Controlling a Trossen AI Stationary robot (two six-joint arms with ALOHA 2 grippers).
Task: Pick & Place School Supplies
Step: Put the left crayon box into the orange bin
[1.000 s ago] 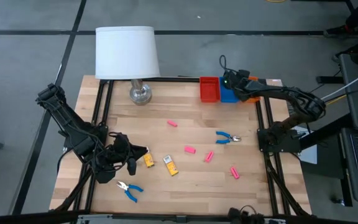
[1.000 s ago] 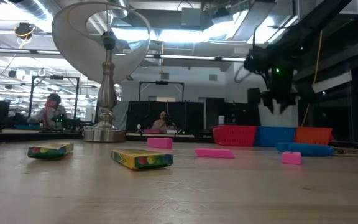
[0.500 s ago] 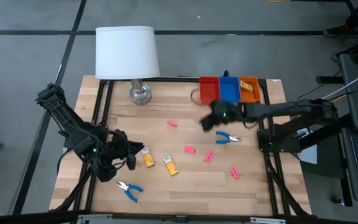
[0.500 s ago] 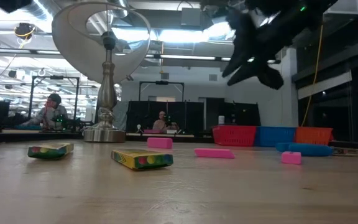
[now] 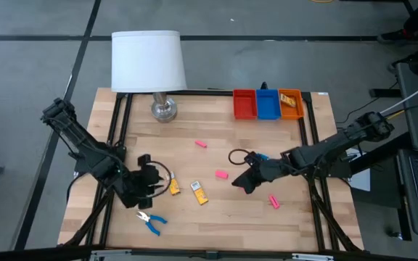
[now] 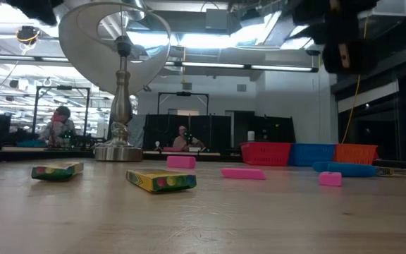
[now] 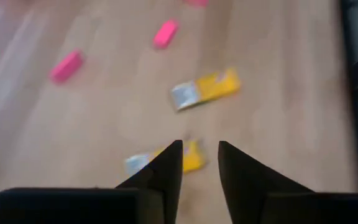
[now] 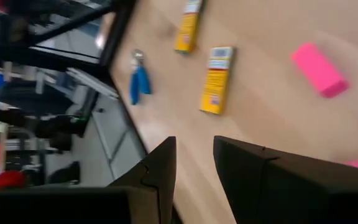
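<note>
Two yellow-orange pieces (image 5: 173, 186) (image 5: 199, 193) lie flat on the wood table, left of centre. Pink erasers (image 5: 202, 144) (image 5: 221, 174) (image 5: 274, 201) lie scattered at mid-table. One blue-handled tool (image 5: 151, 221) lies near the front left. The other (image 5: 261, 156) is partly hidden under my right arm. My left gripper (image 5: 156, 185) is open and empty, just left of the nearer yellow piece (image 7: 191, 158). My right gripper (image 5: 242, 183) is open and empty above mid-table. Its wrist view shows both yellow pieces (image 8: 216, 88) and an eraser (image 8: 319, 70) ahead.
A white-shaded lamp (image 5: 149, 61) stands at the far left on a silver base (image 5: 163, 109). Red (image 5: 244, 104), blue (image 5: 268, 104) and orange (image 5: 290, 103) trays sit in a row at the far right edge. People sit in the room behind the table (image 6: 184, 135).
My right gripper has swung from above the trays at the far right edge toward the near edge and the left, and now stands over mid-table among the pink erasers. My left gripper has lowered and turned beside the nearer yellow piece. No object has moved.
</note>
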